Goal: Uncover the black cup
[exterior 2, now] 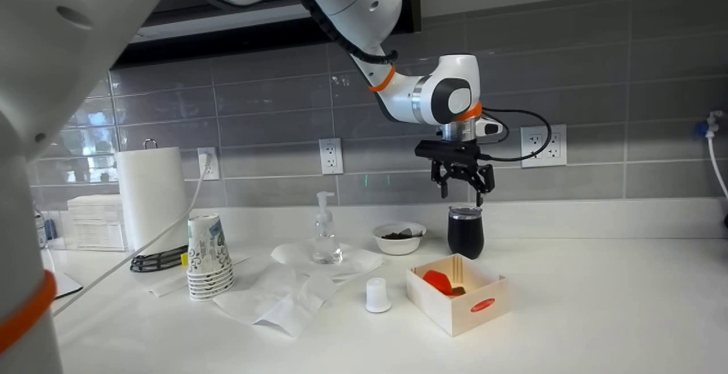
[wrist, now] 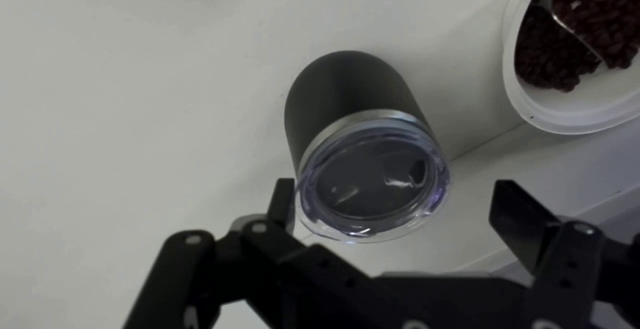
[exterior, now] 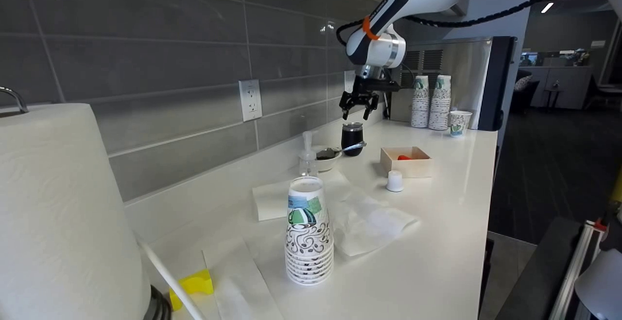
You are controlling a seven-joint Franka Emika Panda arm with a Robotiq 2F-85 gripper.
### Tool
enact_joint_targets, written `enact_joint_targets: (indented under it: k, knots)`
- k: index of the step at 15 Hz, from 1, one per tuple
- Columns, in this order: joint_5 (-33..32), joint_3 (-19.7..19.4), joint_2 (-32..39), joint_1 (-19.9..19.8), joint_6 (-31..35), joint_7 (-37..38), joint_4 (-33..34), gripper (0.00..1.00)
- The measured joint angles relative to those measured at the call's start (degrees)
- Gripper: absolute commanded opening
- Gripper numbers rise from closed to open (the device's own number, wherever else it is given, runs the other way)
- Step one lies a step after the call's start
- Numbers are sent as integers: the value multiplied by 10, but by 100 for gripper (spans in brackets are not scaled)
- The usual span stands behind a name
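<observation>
The black cup (exterior: 350, 140) stands upright on the counter by the backsplash, also in an exterior view (exterior 2: 466, 239). A clear lid (wrist: 372, 179) with a small dark opening covers its top; the cup's black side (wrist: 340, 86) and silver rim show in the wrist view. My gripper (exterior: 356, 115) is open and empty just above the lid, also in an exterior view (exterior 2: 462, 198). In the wrist view the gripper (wrist: 394, 189) has its left finger close to the lid's left edge and its right finger well apart from the lid; whether the left one touches is unclear.
A white bowl (exterior 2: 399, 245) of dark beans with a spoon stands beside the cup. A wooden box (exterior 2: 443, 311) with a red item stands in front. Also there are a small white cup (exterior 2: 377, 294), a soap bottle (exterior 2: 326, 240), a paper-cup stack (exterior 2: 209, 254) and paper sheets (exterior 2: 284, 300).
</observation>
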Motion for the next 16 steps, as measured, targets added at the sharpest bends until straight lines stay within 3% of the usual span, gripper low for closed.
enact_joint_targets:
  k: [16]
  knots:
    - [-6, -20, 49, 12, -92, 80, 90, 100]
